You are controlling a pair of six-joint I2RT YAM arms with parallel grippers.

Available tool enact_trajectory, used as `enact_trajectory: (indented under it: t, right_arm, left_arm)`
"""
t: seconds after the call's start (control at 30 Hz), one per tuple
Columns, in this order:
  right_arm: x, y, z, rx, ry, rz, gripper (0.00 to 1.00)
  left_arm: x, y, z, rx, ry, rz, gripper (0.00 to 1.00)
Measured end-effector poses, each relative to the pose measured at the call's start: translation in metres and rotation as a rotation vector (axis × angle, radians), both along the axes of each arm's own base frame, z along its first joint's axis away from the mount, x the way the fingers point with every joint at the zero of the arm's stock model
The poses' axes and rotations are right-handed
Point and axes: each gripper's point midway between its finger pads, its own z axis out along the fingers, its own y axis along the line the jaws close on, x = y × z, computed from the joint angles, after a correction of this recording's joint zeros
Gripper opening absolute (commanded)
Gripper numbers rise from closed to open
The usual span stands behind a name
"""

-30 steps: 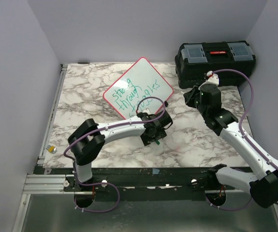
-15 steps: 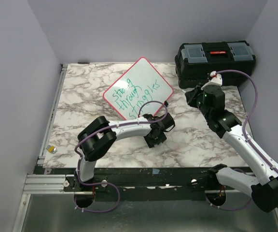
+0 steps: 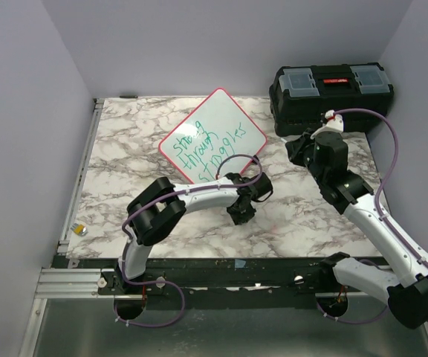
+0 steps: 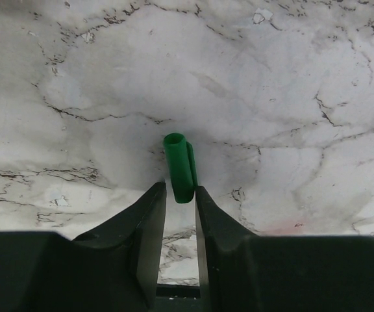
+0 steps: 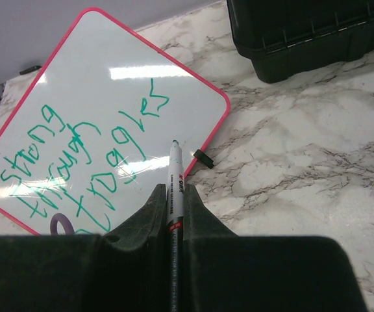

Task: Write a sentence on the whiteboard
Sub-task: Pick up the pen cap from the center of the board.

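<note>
While the whiteboard lies flat on the marble table, turned so one rounded corner points toward the arms, the sentence runs in green across its left and middle parts, leaving the far right part bare white. Near of the whiteboard's lower corner, the left end effector points down at the table, its fingers drawn to a narrow gap on the near end of a green cap that lies on the marble. Right of the whiteboard, the right end effector is clamped on a white marker, whose dark tip hangs close to the pink right edge. A small black piece sits just outside that edge. The black toolbox stands beyond the whiteboard's right corner, apart from it. Broad marble stretches left of the whiteboard.
</note>
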Motion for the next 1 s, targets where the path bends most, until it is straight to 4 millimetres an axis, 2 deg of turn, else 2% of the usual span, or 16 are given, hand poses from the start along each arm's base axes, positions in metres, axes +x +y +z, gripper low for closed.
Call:
enact_trajectory:
  t: [0.17,0.23,0.83,1.0]
  right_arm:
    - [0.0000,0.0001,-0.0002,0.000,0.000,0.000,0.01]
    - [0.0000,0.0001,-0.0002,0.000,0.000,0.000,0.01]
    - [-0.0004,0.0000,-0.0032,-0.003,0.006,0.001,0.01]
    - [-0.0004,0.0002,-0.0032,-0.002,0.005,0.002,0.01]
  left_arm:
    - [0.0015,0.0004,-0.0010,0.031,0.004,-0.025,0.11]
    - [0.0031,-0.0001,-0.0011,0.042,0.002,-0.034,0.10]
    - [0.0077,0.0023,-0.0025,0.017,0.009,-0.115,0.28]
    - [0.0088,0.0008,-0.0022,0.008,0.001,-0.128,0.29]
